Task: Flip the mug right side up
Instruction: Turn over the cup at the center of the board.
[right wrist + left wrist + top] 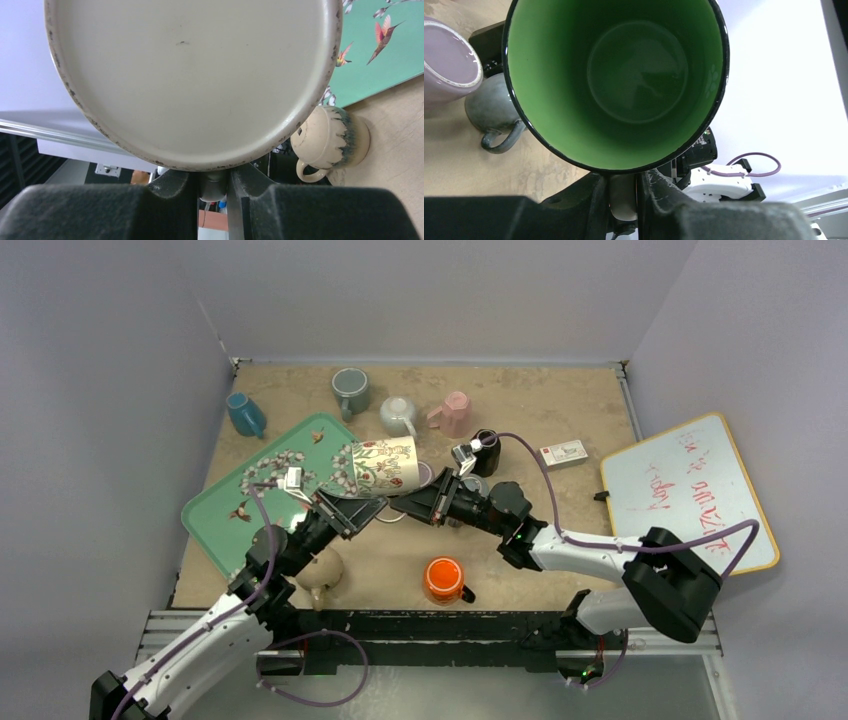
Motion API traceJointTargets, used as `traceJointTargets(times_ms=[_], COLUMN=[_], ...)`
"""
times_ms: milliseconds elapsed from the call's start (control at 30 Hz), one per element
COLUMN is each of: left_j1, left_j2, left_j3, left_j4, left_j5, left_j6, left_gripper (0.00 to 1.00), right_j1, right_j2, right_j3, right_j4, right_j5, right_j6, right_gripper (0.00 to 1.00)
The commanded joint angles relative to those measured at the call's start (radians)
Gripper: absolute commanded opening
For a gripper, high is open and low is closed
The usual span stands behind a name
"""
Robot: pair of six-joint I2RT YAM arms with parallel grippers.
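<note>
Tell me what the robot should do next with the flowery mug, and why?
Probably the left gripper should let go, so the right gripper can tip the floral mug base-down: it hangs sideways between them, both seemingly pinching its handle.

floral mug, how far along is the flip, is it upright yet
Done: the floral mug looks lifted off the table, lying on its side. In hand: the left gripper faces its green inside and the right gripper its base, both pinched on it. Left: tip it mouth-up and set it down.
</note>
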Motion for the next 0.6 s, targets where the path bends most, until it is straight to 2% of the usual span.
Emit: traceJointTargets(times_ms=[0, 67, 133, 233, 300, 400, 567], left_j1=[0.002, 0.002, 0.002, 0.002, 0.001, 0.003, 0.003], left_j2=[0.031, 0.047, 0.058, 0.067, 0.07, 0.047, -0.009], left_j3=[0.121, 0.128, 0.127, 0.132, 0.133, 0.136, 0.166], left_j4=[0.043, 0.045, 0.054, 0.054, 0.045, 0.013, -0.062], left_j5=[0.05, 0.047, 0.036, 0.019, -0.004, -0.077, -0.246], left_j6=[0.079, 0.08, 0.078, 0.087, 0.095, 0.129, 0.236], left_gripper=[0.32, 0.34, 0.31, 0.1, 0.01, 0.0, 0.0], right_j1=[-0.005, -0.004, -0.005, -0.006, -0.012, -0.038, -0.07], right_j2=[0.011, 0.022, 0.033, 0.052, 0.07, 0.098, 0.124], right_j3=[0.08, 0.087, 0.094, 0.103, 0.13, 0.209, 0.317], right_j4=[0.184, 0.207, 0.212, 0.19, 0.167, 0.061, -0.095], right_j5=[-0.057, -0.063, -0.076, -0.111, -0.136, -0.161, -0.152], right_j6=[0.003, 0.013, 0.014, 0.014, 0.011, -0.035, -0.122], right_gripper=[0.0, 0.0, 0.0, 0.0, 0.0, 0.01, 0.22])
